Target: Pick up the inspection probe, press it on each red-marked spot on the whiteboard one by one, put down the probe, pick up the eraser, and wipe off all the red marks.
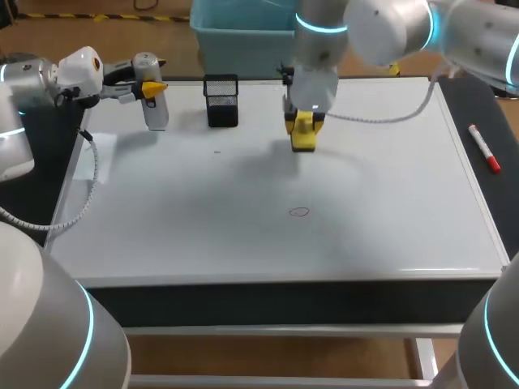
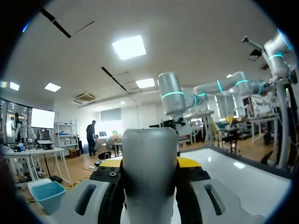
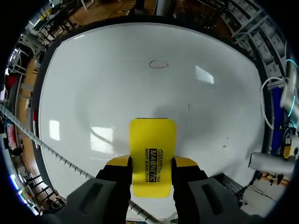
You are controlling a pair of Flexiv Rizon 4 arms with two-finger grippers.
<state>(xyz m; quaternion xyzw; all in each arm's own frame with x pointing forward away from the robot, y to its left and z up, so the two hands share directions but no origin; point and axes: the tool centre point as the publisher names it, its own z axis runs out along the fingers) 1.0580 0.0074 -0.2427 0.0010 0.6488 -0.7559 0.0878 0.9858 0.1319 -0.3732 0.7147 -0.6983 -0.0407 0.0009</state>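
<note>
A glossy white whiteboard [image 1: 243, 235] covers most of the table, and we are working at its far middle. The yellow rectangular eraser [image 3: 152, 135] hangs there just above the board, clenched by the middle of its long sides between the two fingers of our right gripper [image 1: 303, 121]. It is a plain, flat-faced block with its length reaching out about equally on both sides of the fingers. The one thin red oval mark [image 1: 299, 212] we can see lies well nearer, almost straight ahead of the eraser. The main risk is that the eraser meets the board on an edge. It could then twist in the grasp and leave part of the faint outline behind. At the far left, our left gripper [image 1: 150, 87] grasps the upright grey-white cylindrical inspection probe [image 1: 156, 112], not yet put down. A black mesh pen holder [image 1: 221, 101] stands between the two arms. A red marker pen [image 1: 484, 149] lies off the board's right edge.
</note>
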